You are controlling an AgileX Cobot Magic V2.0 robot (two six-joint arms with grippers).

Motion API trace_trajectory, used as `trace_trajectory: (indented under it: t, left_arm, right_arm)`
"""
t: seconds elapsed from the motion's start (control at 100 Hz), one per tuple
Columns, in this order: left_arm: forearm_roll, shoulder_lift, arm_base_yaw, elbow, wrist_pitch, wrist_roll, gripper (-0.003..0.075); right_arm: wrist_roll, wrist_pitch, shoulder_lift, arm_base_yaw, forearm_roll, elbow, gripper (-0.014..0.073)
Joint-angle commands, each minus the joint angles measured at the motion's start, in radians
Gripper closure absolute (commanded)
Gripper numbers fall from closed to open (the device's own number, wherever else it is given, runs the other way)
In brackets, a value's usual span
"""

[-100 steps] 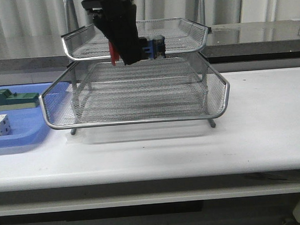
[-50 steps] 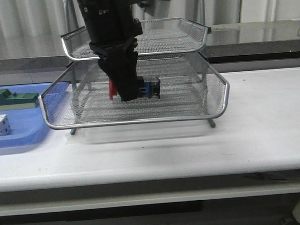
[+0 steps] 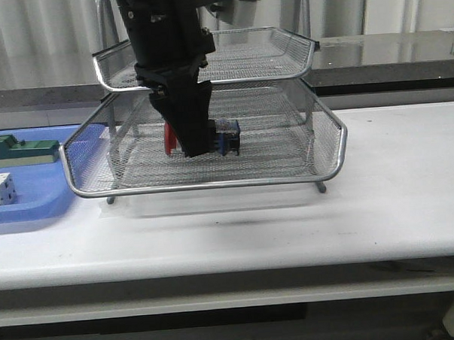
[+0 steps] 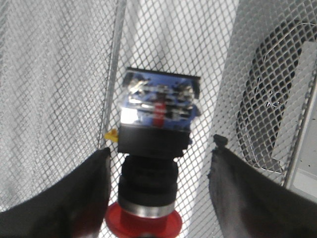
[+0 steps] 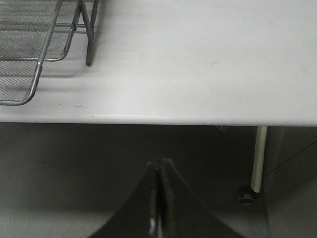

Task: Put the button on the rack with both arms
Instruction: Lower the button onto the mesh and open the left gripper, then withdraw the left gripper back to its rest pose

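Observation:
The button [image 3: 227,137] lies on its side inside the lower tier of the silver wire rack [image 3: 212,184], red head to the left and blue end to the right. My left gripper [image 3: 192,141] reaches down into that tier from above. In the left wrist view the button [image 4: 157,148] lies on the rack's mesh [image 4: 59,74] between the fingers [image 4: 86,191] of the left gripper [image 4: 162,146]. The jaws stand open with a gap on each side of it. My right gripper [image 5: 159,166] is shut and empty, out past the table's front edge, and is out of the front view.
A shallow blue tray [image 3: 32,205] at the left holds a white cube [image 3: 0,189] and a green block [image 3: 19,149]. The rack's top tier [image 3: 283,70] is behind the left arm. A rack corner [image 5: 39,74] and the white table [image 5: 198,59] show in the right wrist view.
My left arm came down from the top tier's level into the lower tier with the button. In the last half second the button sank slightly and the arm barely moved.

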Motion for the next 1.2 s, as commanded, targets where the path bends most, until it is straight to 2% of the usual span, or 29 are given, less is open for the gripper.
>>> trace_trajectory:
  t: [0.0,0.24,0.61,0.8,1.01,1.19]
  left_arm:
    - [-0.012,-0.060,-0.003,-0.034,-0.003,-0.014,0.0272]
    - [-0.012,-0.083,-0.003,-0.036,0.027,-0.063,0.0272]
    - [-0.012,-0.230,-0.003,-0.036,0.027,-0.144,0.0272]
    - [0.116,-0.331,0.007,-0.036,0.027,-0.275,0.0274]
    - [0.111,-0.436,0.134,-0.036,0.019,-0.369,0.0301]
    - [0.043,-0.529,0.283,-0.010,-0.024,-0.381,0.0325]
  right_arm:
    - [0.003,-0.060,0.008,-0.006,-0.017,-0.033,0.0664]
    - [0.003,-0.060,0.008,-0.006,-0.017,-0.033,0.0664]
    - [0.003,-0.060,0.008,-0.006,-0.017,-0.033,0.0664]
    - [0.003,-0.060,0.008,-0.006,-0.017,-0.033,0.0664]
    - [0.003,-0.060,0.008,-0.006,-0.017,-0.033,0.0664]
    - [0.003,-0.060,0.008,-0.006,-0.017,-0.033,0.0664]
